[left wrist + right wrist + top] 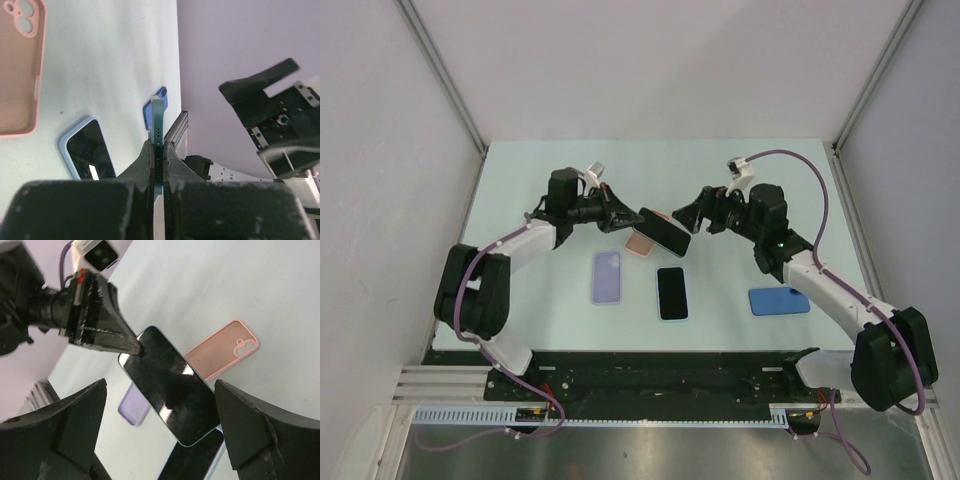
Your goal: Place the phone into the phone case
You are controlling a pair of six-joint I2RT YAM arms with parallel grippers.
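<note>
Overhead, phone (pixel 665 232): held in the air over the middle of the table (pixel 520 200), just above the pink case (pixel 640 243), between the two grippers.
Overhead, left gripper (pixel 638 218): clamped on the phone's far-left end.
Overhead, right gripper (pixel 690 214): jaws spread wide, just right of the phone, not seen to touch it.
Overhead, count: two phones are counted, the held one and a second phone (pixel 672 293) lying nearer. Three cases are counted: the pink case, a lilac case (pixel 608 276) to the left and a blue case (pixel 779 300) to the right.
Left wrist, grip: the fingers (pixel 145 165) are pressed on both faces of the phone, seen edge-on; only a short end is caught.
Left wrist, second phone: a pale blue rim is shown round it; whether that is a case cannot be told.
Right wrist, phone: its glossy dark face is turned to the camera, tilted, with the pink case on the table beyond.
Right wrist, jaws: both stand well apart, one on either side of the phone.
Handling: the phone is judged stiff, slick on its glass and breakable if dropped. It is best taken across the long edges near the middle.
</note>
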